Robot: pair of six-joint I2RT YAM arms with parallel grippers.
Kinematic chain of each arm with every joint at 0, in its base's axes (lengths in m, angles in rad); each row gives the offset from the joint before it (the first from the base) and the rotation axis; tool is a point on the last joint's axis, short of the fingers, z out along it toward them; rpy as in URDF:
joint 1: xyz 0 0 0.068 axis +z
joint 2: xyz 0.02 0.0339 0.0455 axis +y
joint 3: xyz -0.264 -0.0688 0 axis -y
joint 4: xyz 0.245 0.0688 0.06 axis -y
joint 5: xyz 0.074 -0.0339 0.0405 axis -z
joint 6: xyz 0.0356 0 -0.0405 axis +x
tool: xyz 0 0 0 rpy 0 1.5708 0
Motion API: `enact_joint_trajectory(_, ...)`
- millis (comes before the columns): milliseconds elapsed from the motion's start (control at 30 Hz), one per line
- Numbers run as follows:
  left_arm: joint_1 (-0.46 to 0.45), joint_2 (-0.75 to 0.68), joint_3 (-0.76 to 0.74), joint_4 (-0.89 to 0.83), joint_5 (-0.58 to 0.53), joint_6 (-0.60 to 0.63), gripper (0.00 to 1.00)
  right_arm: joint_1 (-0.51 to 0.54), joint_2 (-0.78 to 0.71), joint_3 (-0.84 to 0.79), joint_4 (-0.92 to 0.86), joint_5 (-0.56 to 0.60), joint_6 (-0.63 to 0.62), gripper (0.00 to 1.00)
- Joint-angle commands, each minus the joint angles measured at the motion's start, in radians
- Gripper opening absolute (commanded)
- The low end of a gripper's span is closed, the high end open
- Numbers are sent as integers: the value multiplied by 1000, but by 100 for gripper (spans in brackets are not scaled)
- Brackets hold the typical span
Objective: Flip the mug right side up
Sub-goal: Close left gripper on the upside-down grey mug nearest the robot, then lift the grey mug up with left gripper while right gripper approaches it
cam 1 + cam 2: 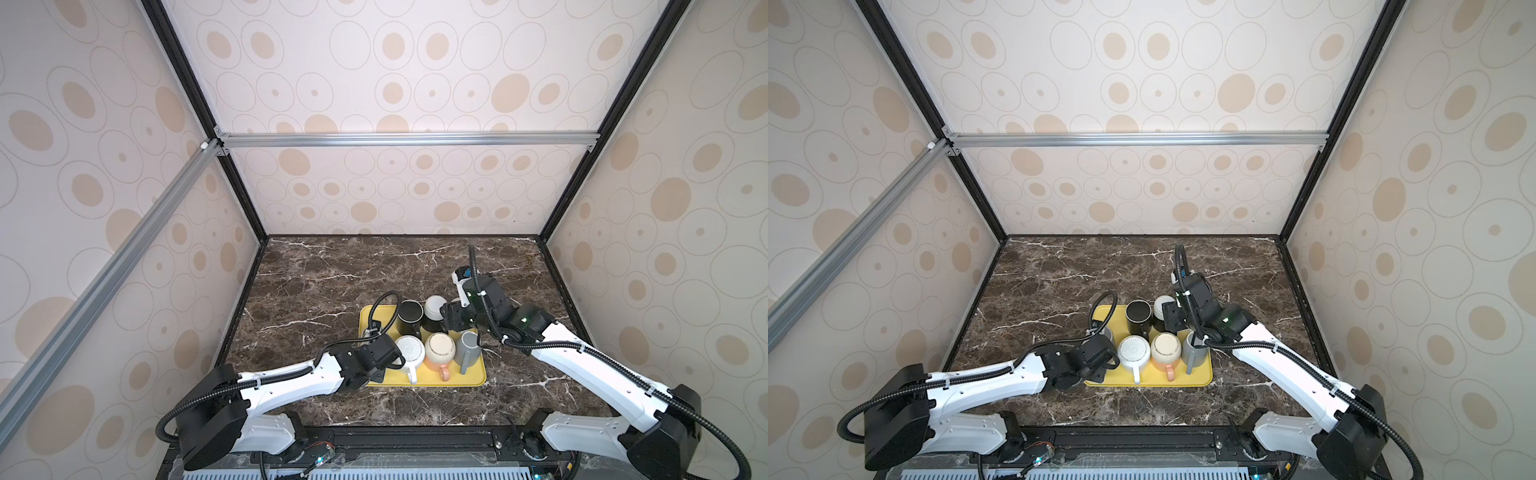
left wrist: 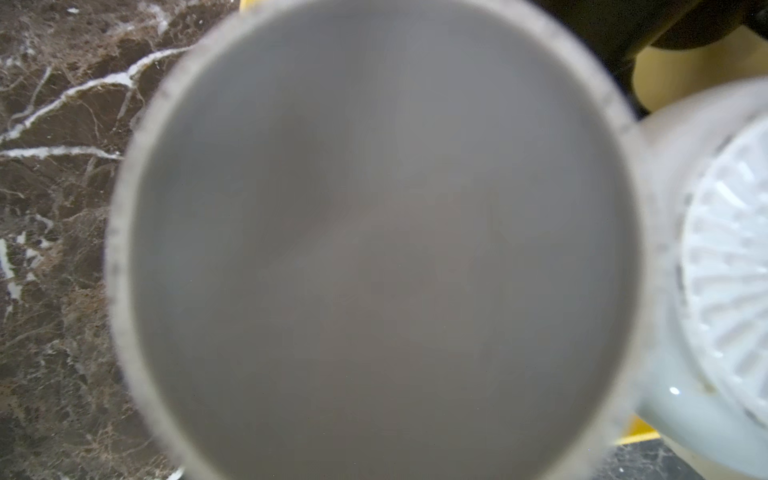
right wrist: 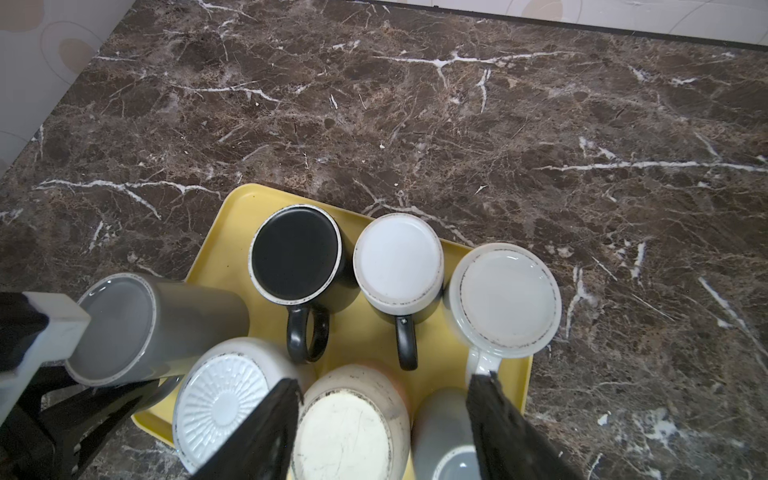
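On yellow tray: seven mugs | right gripper spread wide | left gripper unclear

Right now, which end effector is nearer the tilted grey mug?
Left. The left end effector is right at the tilted grey mug; the right end effector hovers near the beige mug, across the tray.

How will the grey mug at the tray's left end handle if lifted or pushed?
The grey mug looks glazed, so probably slippery. Tall and narrow, it would likely tip if pushed high. It seems ceramic: rigid, and could chip against the white ribbed mug.
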Motion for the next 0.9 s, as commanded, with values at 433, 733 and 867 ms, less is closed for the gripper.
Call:
enact_joint_trajectory(433, 20, 12, 53, -56, -59, 24, 0, 8, 3, 0, 4, -8, -14, 68)
enact_joint_trajectory(733, 22, -38, 121, -100, -120, 44, 0, 9, 29, 26, 8, -49, -18, 67)
enact_joint_trajectory(867, 21, -119, 184, -93, -167, 89, 0, 8, 37, 45, 27, -113, -22, 65)
